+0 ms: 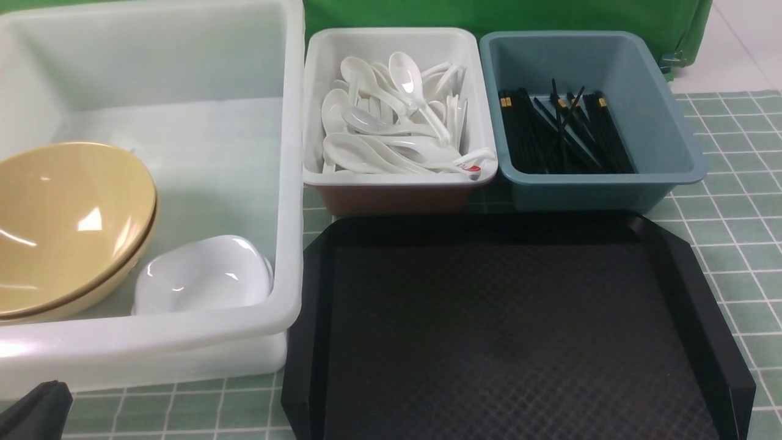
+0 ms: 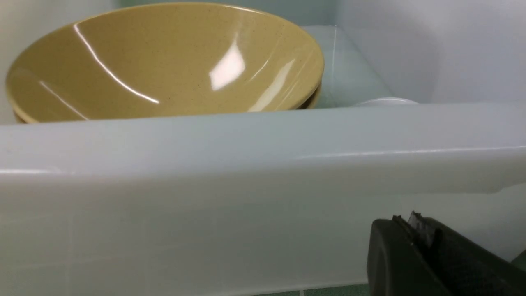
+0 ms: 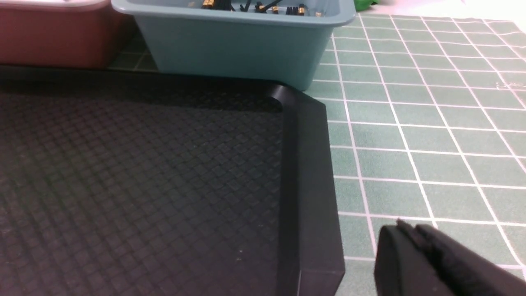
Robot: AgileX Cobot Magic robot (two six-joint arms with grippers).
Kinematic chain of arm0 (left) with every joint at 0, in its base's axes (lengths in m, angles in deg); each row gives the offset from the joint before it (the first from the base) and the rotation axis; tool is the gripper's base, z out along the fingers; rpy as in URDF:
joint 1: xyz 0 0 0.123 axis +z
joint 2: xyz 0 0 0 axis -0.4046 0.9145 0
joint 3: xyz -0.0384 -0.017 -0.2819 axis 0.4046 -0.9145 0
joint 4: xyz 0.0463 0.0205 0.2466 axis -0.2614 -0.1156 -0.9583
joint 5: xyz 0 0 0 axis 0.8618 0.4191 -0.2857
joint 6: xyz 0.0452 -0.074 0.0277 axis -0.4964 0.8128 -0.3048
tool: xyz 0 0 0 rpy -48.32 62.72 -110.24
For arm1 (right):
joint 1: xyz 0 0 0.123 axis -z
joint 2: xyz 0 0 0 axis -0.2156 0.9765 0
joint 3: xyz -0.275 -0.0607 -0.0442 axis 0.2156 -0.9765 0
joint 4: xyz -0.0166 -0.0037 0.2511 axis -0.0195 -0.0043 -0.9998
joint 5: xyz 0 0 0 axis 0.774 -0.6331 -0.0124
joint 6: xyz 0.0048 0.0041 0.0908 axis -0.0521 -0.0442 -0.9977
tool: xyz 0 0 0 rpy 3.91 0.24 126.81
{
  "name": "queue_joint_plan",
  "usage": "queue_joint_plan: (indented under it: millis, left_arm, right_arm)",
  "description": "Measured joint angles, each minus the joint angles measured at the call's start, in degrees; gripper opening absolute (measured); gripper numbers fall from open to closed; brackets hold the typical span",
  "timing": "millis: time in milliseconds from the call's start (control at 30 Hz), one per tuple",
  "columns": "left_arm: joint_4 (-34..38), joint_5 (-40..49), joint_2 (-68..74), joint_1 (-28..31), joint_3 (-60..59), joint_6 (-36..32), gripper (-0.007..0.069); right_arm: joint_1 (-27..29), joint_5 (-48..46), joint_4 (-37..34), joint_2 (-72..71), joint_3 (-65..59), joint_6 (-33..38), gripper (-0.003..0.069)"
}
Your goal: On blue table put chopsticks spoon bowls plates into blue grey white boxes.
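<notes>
Stacked tan bowls (image 1: 67,226) and a small white bowl (image 1: 201,275) lie in the large translucent white box (image 1: 287,183). Several white spoons (image 1: 391,122) fill the small white box (image 1: 397,178). Black chopsticks (image 1: 562,131) lie in the blue-grey box (image 1: 672,122). My left gripper (image 2: 411,220) is shut and empty, low outside the big box's near wall (image 2: 246,164), with the bowls (image 2: 164,61) beyond. My right gripper (image 3: 404,228) is slightly open with nothing in it, over the table (image 3: 411,123) beside the tray's right edge. It is out of the front view.
A black octagonal tray (image 1: 507,330) with nothing on it lies in front of the two small boxes. Checked cloth (image 1: 727,220) stretches to its right. A green backdrop (image 1: 550,15) stands behind the boxes.
</notes>
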Motion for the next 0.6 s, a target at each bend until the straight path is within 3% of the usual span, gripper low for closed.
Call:
queue_joint_plan:
  millis: [600]
  left_arm:
    - [0.0, 0.0, 0.0, 0.0, 0.0, 0.0, 0.0004]
  right_arm:
    - [0.0, 0.0, 0.0, 0.0, 0.0, -0.05, 0.0096]
